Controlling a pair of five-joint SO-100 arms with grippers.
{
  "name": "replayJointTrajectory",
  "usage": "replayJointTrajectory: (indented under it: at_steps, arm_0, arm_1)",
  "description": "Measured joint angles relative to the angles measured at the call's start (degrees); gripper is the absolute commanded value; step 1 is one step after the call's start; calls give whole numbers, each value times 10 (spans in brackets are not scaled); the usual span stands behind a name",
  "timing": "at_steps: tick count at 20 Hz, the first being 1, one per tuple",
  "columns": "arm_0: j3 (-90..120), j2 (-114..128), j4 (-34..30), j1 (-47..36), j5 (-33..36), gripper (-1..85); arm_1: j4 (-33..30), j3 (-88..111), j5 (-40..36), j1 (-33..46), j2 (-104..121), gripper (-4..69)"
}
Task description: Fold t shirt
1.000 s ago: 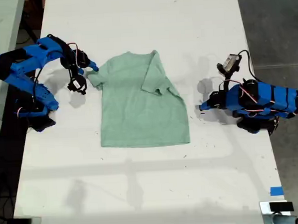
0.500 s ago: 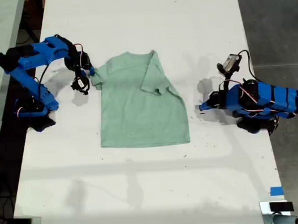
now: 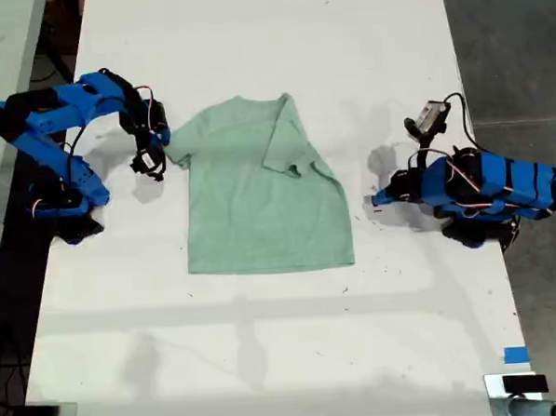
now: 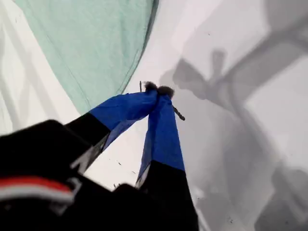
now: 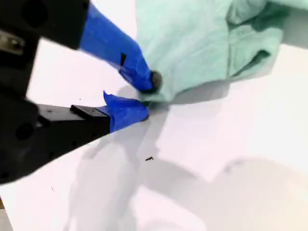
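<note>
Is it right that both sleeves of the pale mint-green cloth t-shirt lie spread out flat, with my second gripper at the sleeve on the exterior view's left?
Not both. The exterior view shows the pale mint-green cloth t-shirt with the sleeve on that view's right folded in over the body; only the left one lies spread out. My second gripper is at that left sleeve.

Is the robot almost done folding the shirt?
Not yet. One sleeve is already folded in over the shirt. My second gripper is at the other sleeve, but I cannot tell if it has pinched it. My first gripper is shut, beside the shirt. That sleeve and the body fold are left.
</note>
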Motion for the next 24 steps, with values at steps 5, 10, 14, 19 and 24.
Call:
replayJointTrajectory:
  at_steps: [5, 10, 14, 19, 24]
  arm_0:
    - [4, 118, 25, 11, -24, 114]
    - [17, 79, 8, 9, -25, 177]
    - [6, -26, -15, 9, -24, 0]
    - [-85, -72, 57, 12, -27, 0]
    - [-320, -33, 175, 173, -94, 0]
  arm_1:
    - [0, 0, -1, 0, 0, -11]
    - [0, 0, -1, 0, 0, -11]
    - [0, 0, -1, 0, 0, -11]
    - [0, 0, -1, 0, 0, -10]
    - [0, 0, -2, 0, 0, -10]
